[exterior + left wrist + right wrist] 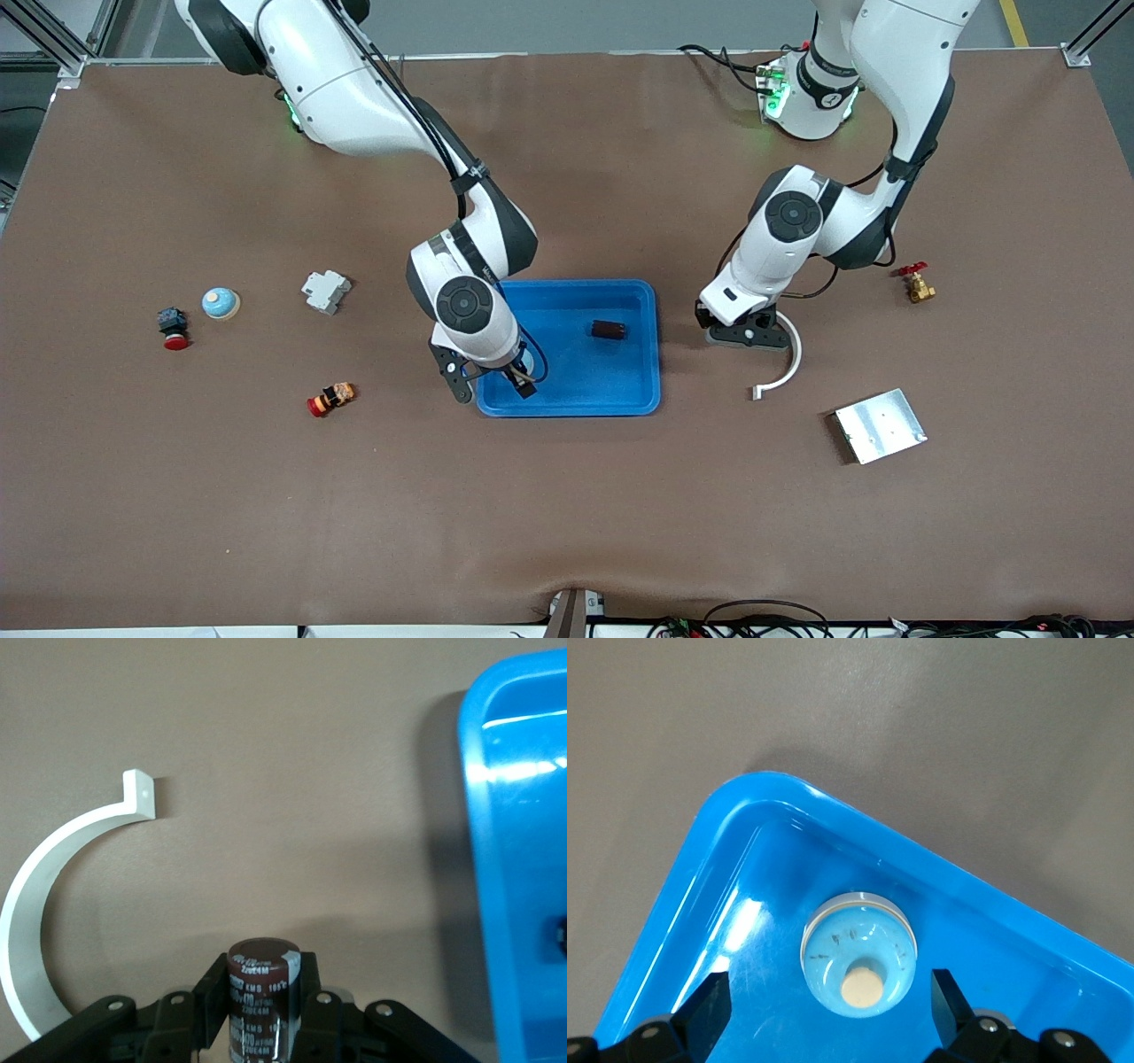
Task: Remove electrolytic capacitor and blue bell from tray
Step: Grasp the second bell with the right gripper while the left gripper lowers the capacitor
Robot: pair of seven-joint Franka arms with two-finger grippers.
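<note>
The blue tray (pixel 638 301) sits mid-bench and serves as the landmark here. The right pincer (pixel 496 377) hangs over the tray's corner that is nearest the front camera and toward the right arm's end of the bench. Its fingers (pixel 709 1008) are spread apart, and in the right wrist view a blue bell (pixel 858 954) with a cream button on top sits on the tray floor between them, touched by neither finger. That bell is hidden under the arm in the front view.

A dark capacitor (pixel 609 330) lies on its side in the tray, well apart from the right pincer, toward the left arm's end of the tray.

The left pincer (pixel 749 335) is low over the bare bench just beside the tray, toward the left arm's end. In the left wrist view it is pinching a second capacitor (pixel 260 999), a dark brown cylinder with a pale stripe, upright between the fingers. That capacitor is held clear of the bench. A white curved bracket (pixel 787 363) lies on the bench just beside this pincer.

Another blue bell (pixel 220 303) rests on the bench well away from the tray, toward the right arm's end.
</note>
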